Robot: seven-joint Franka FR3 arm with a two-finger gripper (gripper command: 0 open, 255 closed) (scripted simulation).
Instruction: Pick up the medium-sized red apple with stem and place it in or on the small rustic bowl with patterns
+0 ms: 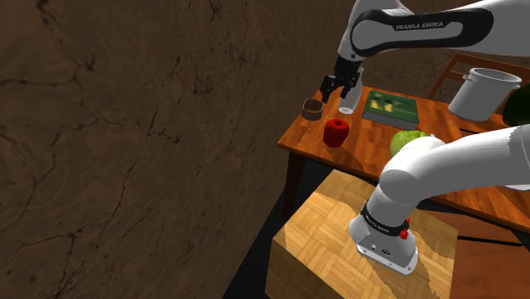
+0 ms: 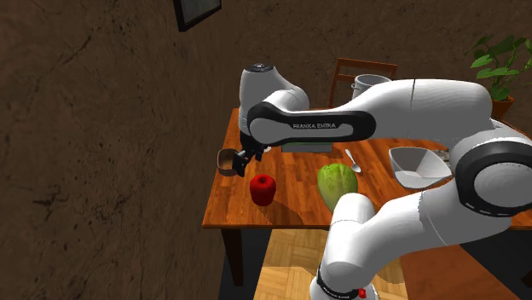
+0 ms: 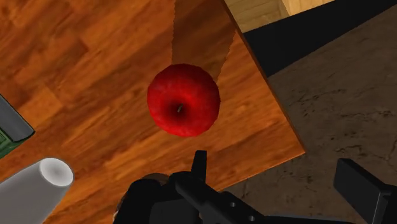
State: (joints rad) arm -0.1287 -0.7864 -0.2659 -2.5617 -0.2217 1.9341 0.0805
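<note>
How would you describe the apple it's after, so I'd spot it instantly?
Find the wooden table. Near its edge, close to a small brown bowl, sits the apple. It alone on the table is red, and smaller than the green vegetable nearby.

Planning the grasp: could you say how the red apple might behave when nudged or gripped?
The apple looks round, so a nudge would probably roll it, perhaps off the nearby table edge. Its smooth skin may slip.
</note>
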